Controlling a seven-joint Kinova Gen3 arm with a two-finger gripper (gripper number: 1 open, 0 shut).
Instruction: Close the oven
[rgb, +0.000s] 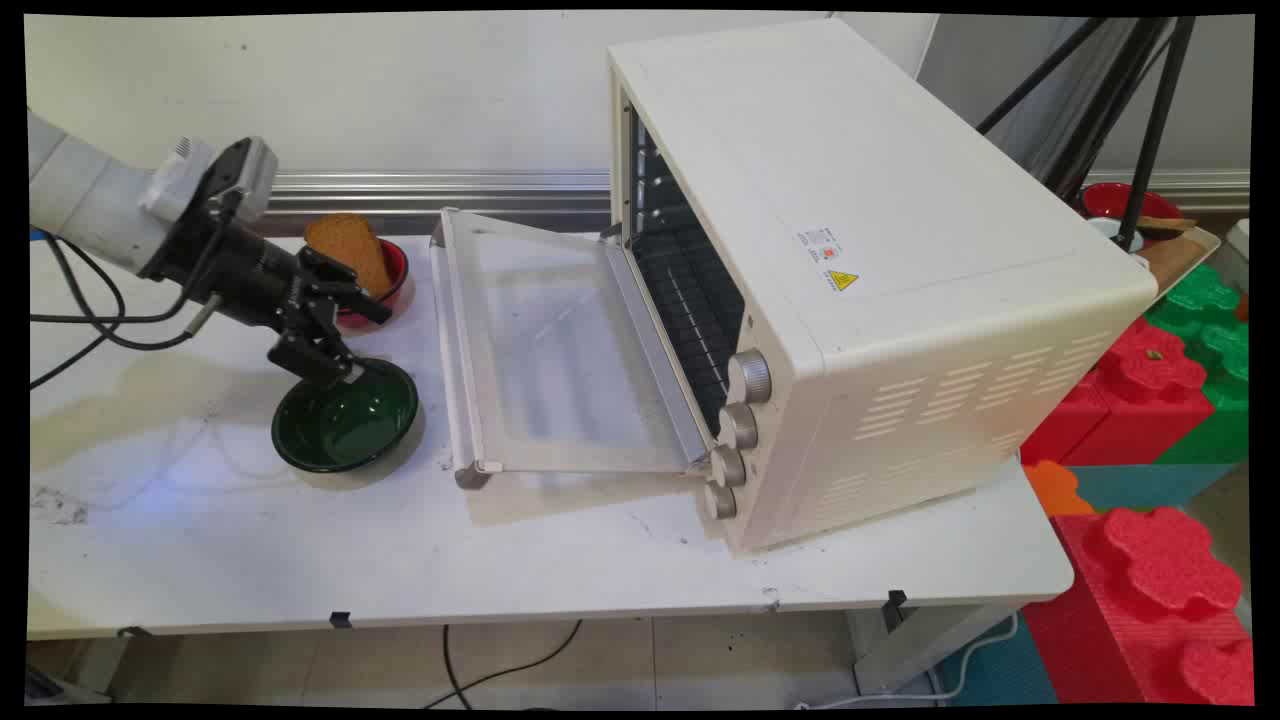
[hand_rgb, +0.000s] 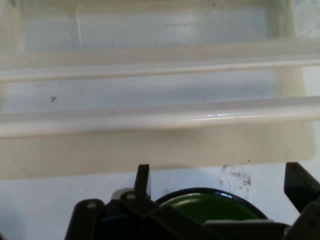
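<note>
- Main view: the black two-finger gripper (rgb: 345, 340) hangs over the far-left rim of a dark green glazed round bowl (rgb: 345, 420). Its fingers are spread wide and hold nothing. I cannot tell whether there is contact between the lower finger and the rim.
- The green bowl stands on the white table (rgb: 500, 560), just left of the cream toaster oven's (rgb: 850, 250) glass door (rgb: 560, 340), which is folded down flat.
- Behind the gripper sits a small red bowl (rgb: 398, 285) with a brown slice of bread (rgb: 350, 250) leaning in it.
- Four silver knobs (rgb: 748, 377) run down the oven's front corner. Red and green foam blocks (rgb: 1150, 560) are stacked past the table's right end.
- Writing: a small sticker with a yellow warning triangle (rgb: 842, 280) is on the oven's top, and its text cannot be read. No brand name shows.
- Hand view: the gripper (hand_rgb: 220, 182) is wide apart, with the green bowl's (hand_rgb: 212, 205) rim showing low between the two fingers.
- Straight ahead lies the open door (hand_rgb: 150, 90) with its pale handle bar, and a strip of table (hand_rgb: 50, 200) lies between door and bowl.
- Handling judgement: the bowl's wall is thin and glossy, so it would likely slip if pinched shallowly.
</note>
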